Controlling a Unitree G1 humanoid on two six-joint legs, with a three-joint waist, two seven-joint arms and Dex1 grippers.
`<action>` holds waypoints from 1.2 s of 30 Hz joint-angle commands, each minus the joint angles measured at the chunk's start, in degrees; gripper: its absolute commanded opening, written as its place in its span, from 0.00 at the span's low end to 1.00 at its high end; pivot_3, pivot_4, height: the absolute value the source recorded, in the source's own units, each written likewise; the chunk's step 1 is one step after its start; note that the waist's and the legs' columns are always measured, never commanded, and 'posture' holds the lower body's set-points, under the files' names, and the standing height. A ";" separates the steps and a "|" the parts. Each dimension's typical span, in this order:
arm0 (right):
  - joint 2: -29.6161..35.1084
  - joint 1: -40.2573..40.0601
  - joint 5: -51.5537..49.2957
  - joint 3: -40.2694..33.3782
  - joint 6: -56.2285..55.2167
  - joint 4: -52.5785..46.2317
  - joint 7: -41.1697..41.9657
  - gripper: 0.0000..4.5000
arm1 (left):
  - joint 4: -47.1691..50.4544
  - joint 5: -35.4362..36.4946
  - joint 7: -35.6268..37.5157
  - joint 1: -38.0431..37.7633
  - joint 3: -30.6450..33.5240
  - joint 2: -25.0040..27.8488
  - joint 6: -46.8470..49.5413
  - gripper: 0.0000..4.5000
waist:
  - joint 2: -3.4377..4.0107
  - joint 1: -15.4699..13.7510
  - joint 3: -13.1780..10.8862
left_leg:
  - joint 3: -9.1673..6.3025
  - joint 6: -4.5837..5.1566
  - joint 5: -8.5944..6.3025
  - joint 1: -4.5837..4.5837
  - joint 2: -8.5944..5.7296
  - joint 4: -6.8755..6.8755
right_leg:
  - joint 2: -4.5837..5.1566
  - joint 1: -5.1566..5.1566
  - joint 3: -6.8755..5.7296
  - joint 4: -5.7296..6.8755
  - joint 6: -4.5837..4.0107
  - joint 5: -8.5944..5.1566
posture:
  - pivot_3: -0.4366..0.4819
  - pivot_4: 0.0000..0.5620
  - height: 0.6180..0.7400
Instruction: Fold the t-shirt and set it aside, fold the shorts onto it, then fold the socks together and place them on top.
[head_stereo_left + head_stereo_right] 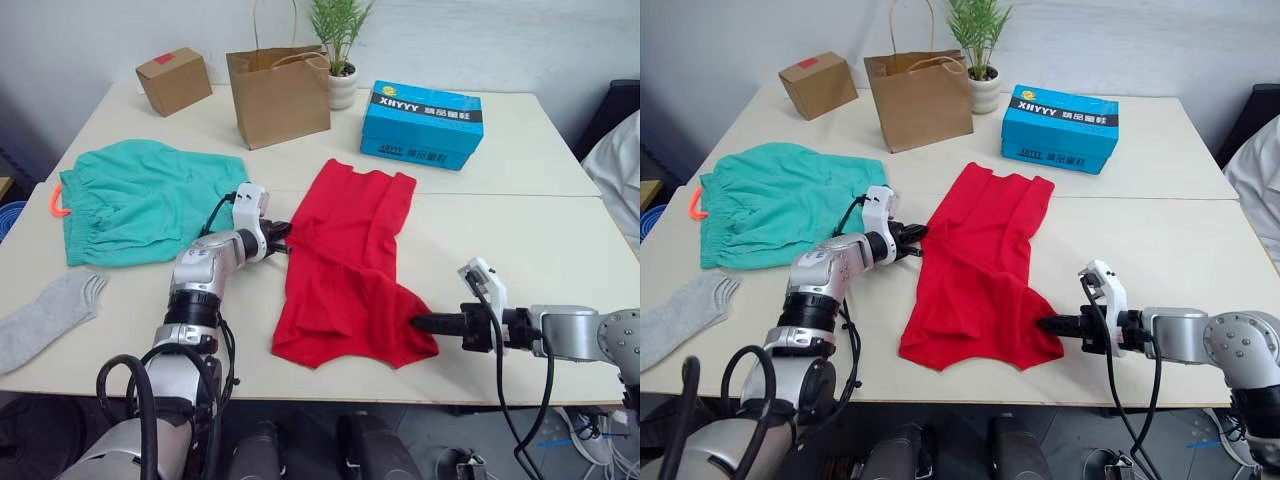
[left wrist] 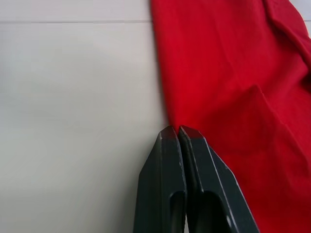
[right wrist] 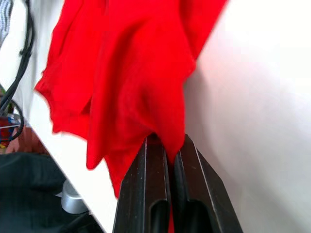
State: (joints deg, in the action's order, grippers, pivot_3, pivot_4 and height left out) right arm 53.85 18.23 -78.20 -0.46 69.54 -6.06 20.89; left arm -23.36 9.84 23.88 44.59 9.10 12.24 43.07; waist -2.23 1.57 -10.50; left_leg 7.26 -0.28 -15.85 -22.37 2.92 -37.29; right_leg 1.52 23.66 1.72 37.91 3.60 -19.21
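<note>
I had the t-shirt (image 1: 345,265) only partly folded mid-desk (image 1: 560,240), my right end effector (image 1: 420,323) pinching its near corner, the left end effector (image 1: 283,238) closed at its edge, with shorts (image 1: 140,200) and socks (image 1: 45,315) untouched.

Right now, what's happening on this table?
The robot is partway through folding the t-shirt. Its right gripper is shut on the shirt's near corner, and the left gripper is shut at the shirt's left edge. The shorts lie flat to the left, and a sock sits at the near left; neither is being handled yet.
</note>
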 commanded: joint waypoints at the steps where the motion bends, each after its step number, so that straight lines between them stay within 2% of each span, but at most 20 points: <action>1: -2.03 2.03 2.60 -0.69 0.72 1.86 6.45 0.00 | 7.03 1.57 -1.49 -1.86 -0.19 -0.03 2.58 0.01 | 0.00 -0.01 0.00 | -0.01 0.01 0.00 0.00 0.00 -0.01 | 0.00 -0.01 0.00 0.00 -0.01 0.00 | 0.48 0.27 1.00; 5: -2.75 1.84 7.09 -0.40 1.25 2.86 10.96 0.00 | 9.50 1.85 0.30 -3.81 -2.09 1.73 3.66 0.01 | 0.00 -0.03 0.00 | -0.02 0.02 0.00 0.01 -0.02 0.00 | 0.00 -0.03 0.00 0.00 -0.01 0.01 | 0.48 0.27 1.00; 6: -2.59 1.32 7.14 -0.91 1.98 2.86 12.30 0.05 | 10.13 2.38 1.60 -4.08 -2.51 3.07 5.65 0.10 | 0.00 -0.02 0.00 | -0.01 0.02 0.00 0.00 -0.03 0.01 | 0.00 -0.02 0.00 -0.01 -0.01 0.01 | 0.48 0.27 1.00; 8: -1.64 0.06 6.75 -2.19 3.66 2.19 15.63 0.16 | 11.49 2.12 5.13 -4.69 -5.22 6.89 7.39 0.21 | 0.00 0.13 0.00 | -0.01 0.02 0.00 0.01 -0.02 0.02 | -0.01 -0.02 0.00 -0.02 -0.01 0.01 | 0.48 0.27 1.00; 10: -0.35 -1.69 8.47 -3.54 3.36 1.48 17.17 0.29 | 13.47 1.58 8.58 -5.38 -8.11 10.71 6.42 0.34 | 0.01 0.19 0.00 | 0.01 0.00 -0.01 0.06 -0.01 0.09 | -0.02 -0.02 0.01 -0.02 -0.01 0.00 | 0.48 0.27 1.00; 13: 4.51 -7.65 13.80 -7.00 -2.36 -1.44 23.79 0.51 | 17.77 1.12 14.12 -7.14 -11.44 17.48 4.26 0.53 | 0.09 0.04 -0.04 | 0.00 -0.02 -0.01 0.05 -0.03 0.11 | 0.00 -0.01 0.01 -0.03 -0.04 -0.01 | 0.48 0.27 1.00; 14: 5.18 -9.48 15.31 -8.66 -5.17 -2.08 26.22 0.61 | 19.92 0.51 16.08 -7.96 -13.27 20.01 3.39 0.62 | 0.09 0.03 -0.05 | 0.00 -0.01 -0.02 0.07 -0.03 0.14 | 0.01 -0.04 0.01 -0.08 -0.04 -0.01 | 0.48 0.27 1.00; 15: 5.35 -10.63 16.45 -9.75 -7.11 -2.33 27.88 0.67 | 21.33 0.12 17.27 -8.48 -14.56 21.58 2.88 0.68 | 0.09 0.06 -0.05 | 0.00 0.00 -0.03 0.04 -0.02 0.12 | 0.01 -0.03 0.00 -0.10 -0.04 -0.01 | 0.48 0.27 1.00; 16: 4.88 -12.40 16.70 -13.34 -9.78 -2.30 29.95 0.76 | 24.56 0.06 20.08 -9.95 -15.69 24.90 1.65 0.76 | 0.09 0.15 -0.05 | 0.00 0.01 -0.04 0.05 -0.03 0.12 | 0.01 -0.06 0.00 -0.13 -0.04 -0.01 | 0.48 0.27 1.00; 18: 6.78 -19.04 26.03 -16.42 -23.21 -3.35 37.55 0.91 | 31.06 -1.72 26.10 -15.11 -18.44 32.64 -4.19 0.89 | 0.09 0.15 -0.04 | 0.01 0.04 -0.09 0.08 -0.03 0.16 | 0.02 -0.10 0.02 -0.16 -0.04 -0.01 | 0.48 0.27 1.00; 19: 7.80 -21.25 31.96 -15.91 -30.20 -3.00 39.53 0.98 | 32.62 -3.65 27.72 -17.93 -20.03 35.27 -9.80 0.89 | 0.16 0.17 -0.01 | 0.00 -0.01 -0.14 0.10 -0.04 0.19 | 0.00 -0.11 0.01 -0.18 -0.04 -0.01 | 0.48 0.27 1.00; 21: 8.53 -23.03 43.06 -13.41 -45.00 -0.67 42.22 0.99 | 31.56 -6.58 27.33 -21.72 -20.90 36.42 -22.37 0.89 | 0.27 0.16 0.01 | 0.05 -0.05 -0.22 0.25 0.00 0.26 | -0.02 -0.21 0.01 -0.29 -0.08 -0.05 | 0.48 0.27 1.00; 22: 7.90 -22.65 48.87 -12.26 -55.30 1.79 43.21 1.00 | 29.61 -8.22 27.19 -22.74 -20.99 36.79 -31.68 0.94 | 0.27 0.10 0.01 | 0.09 -0.01 -0.23 0.25 -0.01 0.22 | 0.00 -0.21 0.03 -0.29 -0.08 -0.05 | 0.48 0.27 1.00; 24: 6.46 -21.33 53.88 -10.98 -67.86 5.84 47.26 1.00 | 25.64 -9.47 27.59 -23.78 -20.01 36.92 -42.84 1.00 | 0.27 0.07 0.00 | 0.11 0.15 -0.25 0.25 -0.04 0.16 | 0.03 -0.25 0.03 -0.30 -0.06 -0.01 | 0.48 0.27 1.00; 26: 4.40 -19.59 56.88 -9.96 -78.45 9.17 49.87 1.00 | 21.21 -9.04 30.58 -22.29 -19.92 36.59 -53.14 1.00 | 0.29 0.06 -0.01 | 0.13 0.44 -0.31 0.28 -0.07 0.16 | 0.06 -0.27 0.07 -0.30 -0.06 0.07 | 0.48 0.27 1.00; 29: 0.99 -16.23 63.44 -7.08 -95.21 14.83 50.39 1.00 | 10.42 -12.70 31.49 -17.32 -22.13 35.40 -70.13 1.00 | 0.29 0.03 -0.02 | 0.15 0.49 -0.28 0.29 -0.07 0.13 | 0.04 -0.27 0.07 -0.27 -0.08 0.10 | 0.48 0.27 1.00; 32: -2.65 -12.52 68.65 -4.36 -109.94 21.63 49.05 1.00 | 0.37 -16.78 30.84 -12.53 -24.91 32.95 -82.38 1.00 | 0.32 -0.03 -0.03 | 0.19 0.51 -0.27 0.30 -0.09 0.08 | 0.04 -0.28 0.07 -0.24 -0.08 0.11 | 0.48 0.27 1.00; 36: -5.64 -8.74 73.00 -0.82 -122.51 27.55 46.76 1.00 | -6.71 -17.98 31.00 -8.27 -26.84 29.46 -90.93 1.00 | 0.35 0.03 -0.02 | 0.37 0.36 -0.12 0.37 -0.10 0.01 | 0.09 -0.30 0.21 -0.19 -0.04 0.13 | 0.48 0.27 1.00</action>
State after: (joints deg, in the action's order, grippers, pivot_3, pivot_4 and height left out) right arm 48.84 8.71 -6.96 -2.25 -47.65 20.16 68.92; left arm -28.17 -7.09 54.81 35.97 -16.01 43.12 -45.16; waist -1.89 1.60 -10.52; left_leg 7.67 0.10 -15.95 -21.88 2.82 -37.29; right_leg 1.63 23.24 1.95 37.74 3.58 -19.08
